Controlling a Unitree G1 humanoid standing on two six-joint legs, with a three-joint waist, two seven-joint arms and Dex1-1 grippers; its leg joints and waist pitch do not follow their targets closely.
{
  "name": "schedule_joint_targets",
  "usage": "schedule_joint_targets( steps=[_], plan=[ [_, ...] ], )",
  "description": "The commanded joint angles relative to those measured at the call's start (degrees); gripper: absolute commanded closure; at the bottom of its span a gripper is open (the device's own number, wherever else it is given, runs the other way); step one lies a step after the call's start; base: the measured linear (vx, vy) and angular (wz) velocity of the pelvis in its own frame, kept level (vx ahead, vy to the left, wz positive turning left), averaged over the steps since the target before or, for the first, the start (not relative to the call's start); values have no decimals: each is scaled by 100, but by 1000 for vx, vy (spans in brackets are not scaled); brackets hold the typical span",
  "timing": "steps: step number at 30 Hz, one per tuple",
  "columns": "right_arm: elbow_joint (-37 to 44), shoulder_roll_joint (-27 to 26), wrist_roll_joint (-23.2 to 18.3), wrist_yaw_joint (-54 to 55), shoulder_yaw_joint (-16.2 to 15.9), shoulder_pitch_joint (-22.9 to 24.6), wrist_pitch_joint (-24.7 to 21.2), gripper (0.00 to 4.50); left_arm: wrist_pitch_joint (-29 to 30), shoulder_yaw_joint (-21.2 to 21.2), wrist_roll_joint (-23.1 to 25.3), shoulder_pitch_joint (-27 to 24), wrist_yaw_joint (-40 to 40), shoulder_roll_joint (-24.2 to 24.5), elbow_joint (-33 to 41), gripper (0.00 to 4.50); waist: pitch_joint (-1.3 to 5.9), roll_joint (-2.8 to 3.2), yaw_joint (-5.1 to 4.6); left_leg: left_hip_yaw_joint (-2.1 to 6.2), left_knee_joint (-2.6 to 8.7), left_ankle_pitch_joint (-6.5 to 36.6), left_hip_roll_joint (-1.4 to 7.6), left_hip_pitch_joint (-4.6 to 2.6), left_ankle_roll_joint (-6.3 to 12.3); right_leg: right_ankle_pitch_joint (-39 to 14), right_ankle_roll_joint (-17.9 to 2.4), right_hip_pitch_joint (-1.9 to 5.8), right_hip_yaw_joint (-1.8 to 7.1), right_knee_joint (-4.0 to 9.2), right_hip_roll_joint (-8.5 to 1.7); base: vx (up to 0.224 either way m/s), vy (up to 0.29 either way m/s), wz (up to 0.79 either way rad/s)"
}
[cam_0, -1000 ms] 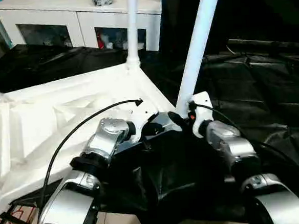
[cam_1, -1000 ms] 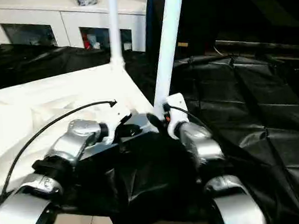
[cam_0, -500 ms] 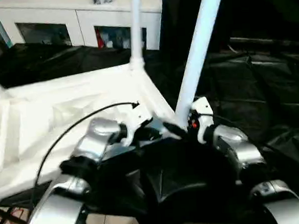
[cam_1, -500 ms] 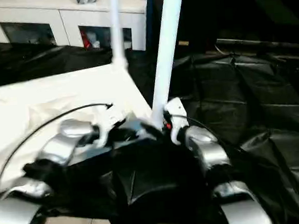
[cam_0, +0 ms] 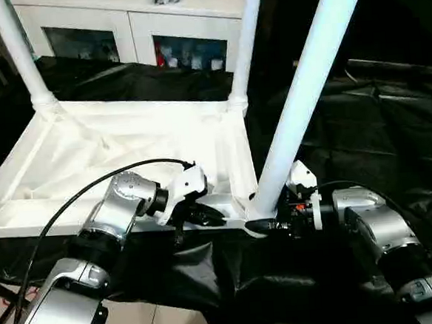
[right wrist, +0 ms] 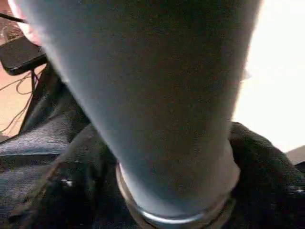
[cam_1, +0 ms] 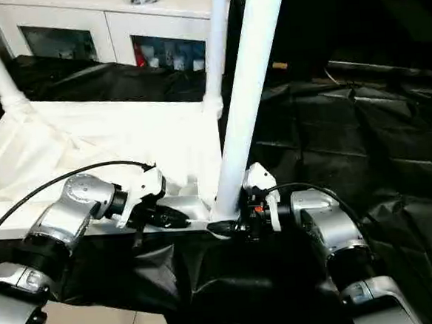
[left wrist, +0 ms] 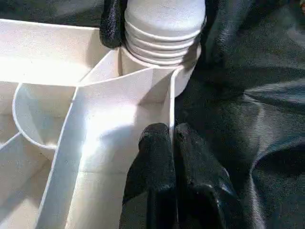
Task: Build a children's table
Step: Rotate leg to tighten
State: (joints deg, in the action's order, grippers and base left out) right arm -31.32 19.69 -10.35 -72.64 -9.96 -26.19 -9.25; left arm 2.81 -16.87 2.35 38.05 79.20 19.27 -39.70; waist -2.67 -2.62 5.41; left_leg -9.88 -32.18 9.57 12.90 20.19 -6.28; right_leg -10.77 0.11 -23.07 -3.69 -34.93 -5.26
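Note:
The children's table lies upside down: its white tabletop shows its ribbed underside. Three white legs stand in corner sockets, at the far left, the far right and the near right. My right gripper sits at the near-right leg's base, and its black fingers hug the tube on both sides. My left gripper is shut, pinching the thin rim wall of the tabletop just beside that corner socket.
A black sheet covers the work table under and to the right of the tabletop. A white cabinet with glass doors stands behind. Pale floor shows past the table's near edge.
The tabletop has turned, bringing the far-left leg further into view. Both grippers stay at the near-right corner. The right gripper stays at about the same height, level with the socket.

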Motion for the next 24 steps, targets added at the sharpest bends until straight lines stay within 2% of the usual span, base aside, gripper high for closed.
schedule_joint_targets(
  steps=[1, 4, 5, 6, 9, 10, 13, 14, 15, 16, 17, 18, 19, 20, 21, 24],
  plan=[
    [116, -100, 55, -481, -524, 238, -143, 115, -44, 6, -68, 31, -188, -112, 49, 450, 322, -34, -8, -77, 338, 1330, 36, 6, 274, -1257, -1231, 276, 208, 423, -218, 0, 0, 0],
    [130, -112, 82, -484, -515, 250, -155, 132, -66, 25, -45, 38, -236, -127, 19, 450, 319, -31, 2, -77, 341, 1361, 39, -4, 262, -1363, -1196, 266, 211, 436, -227, 0, 0, 0],
    [136, -120, 86, -454, -508, 251, -164, 153, -63, 36, -45, 38, -262, -127, 20, 450, 316, -57, 5, -73, 342, 1343, 36, 10, 262, -1392, -1169, 274, 208, 431, -226, 0, 0, 0],
    [136, -137, 84, -414, -494, 248, -168, 157, -51, 46, -53, 38, -285, -131, 23, 450, 319, -40, 7, -72, 343, 1330, 38, 4, 256, -1390, -1155, 270, 210, 433, -228, 0, 0, 0],
    [127, -180, 68, -289, -446, 239, -175, 166, -26, 55, -53, 41, -356, -151, 6, 450, 325, -43, 8, -73, 339, 1308, 37, 2, 248, -1327, -1163, 273, 211, 428, -227, 0, 0, 0],
    [-117, -338, 85, 139, -267, 142, -59, 169, 37, 97, -29, 73, -621, -256, -68, 450, 323, -27, 14, -72, 340, 1301, 35, 2, 247, -1296, -1178, 272, 210, 425, -227, 0, 0, 0],
    [-321, -459, 122, 499, -133, 54, 39, 171, 104, 137, -22, 105, -812, -342, -115, 450, 303, -18, -29, -64, 356, 1546, 23, -10, 159, -1682, -1114, 249, 207, 471, -236, 0, 0, 0],
    [-560, -592, 178, 948, 8, -60, 123, 171, 191, 183, -31, 147, -997, -445, -154, 450, 292, -20, -55, -60, 364, 1634, 26, -9, 119, -1824, -1102, 233, 207, 477, -244, 0, 0, 0],
    [-676, -659, 211, 1191, 77, -118, 157, 171, 232, 205, -34, 172, -1093, -499, -177, 450, 283, 6, -79, -42, 377, 1798, 15, -24, 54, -2166, -1005, 225, 197, 527, -243, 0, 0, 0],
    [-916, -782, 284, 1698, 194, -242, 149, 172, 247, 227, 1, 230, -1327, -610, -244, 450, 290, 3, -91, -27, 377, 1817, 17, -28, -7, -2275, -952, 222, 200, 527, -254, 0, 0, 0],
    [-1213, -927, 377, 2347, 318, -396, 142, 172, 279, 245, 61, 311, -1658, -768, -346, 450, 285, 11, -142, -20, 382, 1865, 4, -10, -51, -2364, -919, 218, 193, 530, -241, 0, 0, 0],
    [-1434, -1038, 436, 2821, 404, -513, 130, 172, 304, 256, 107, 380, -1916, -902, -438, 450, 273, 48, -160, -8, 392, 1930, -2, -16, -87, -2475, -882, 216, 181, 543, -232, 0, 0, 0],
    [-1570, -1106, 470, 3104, 456, -584, 124, 172, 324, 263, 133, 422, -2073, -986, -494, 450, 287, 20, -196, -5, 375, 1987, -11, -32, -123, -2604, -828, 210, 175, 562, -237, 0, 0, 0],
    [-1847, -1293, 487, 3736, 577, -734, 124, 173, 447, 268, 170, 494, -2380, -1192, -561, 450, 299, 44, -215, -12, 362, 1961, -10, -44, -106, -2512, -849, 195, 191, 566, -240, 0, 0, 0],
    [-1847, -1293, 487, 3736, 577, -734, 124, 173, 447, 268, 170, 494, -2380, -1192, -561, 450, 283, 29, -245, -13, 365, 1976, -20, -26, -77, -2489, -863, 192, 182, 572, -219, 0, 0, 0],
    [-2014, -1431, 490, 4092, 660, -834, 97, 174, 520, 268, 183, 530, -2545, -1320, -582, 450, 304, 20, -239, -25, 358, 1875, -19, -9, 33, -2243, -904, 205, 196, 557, -214, 0, 0, 0]
  ],
)
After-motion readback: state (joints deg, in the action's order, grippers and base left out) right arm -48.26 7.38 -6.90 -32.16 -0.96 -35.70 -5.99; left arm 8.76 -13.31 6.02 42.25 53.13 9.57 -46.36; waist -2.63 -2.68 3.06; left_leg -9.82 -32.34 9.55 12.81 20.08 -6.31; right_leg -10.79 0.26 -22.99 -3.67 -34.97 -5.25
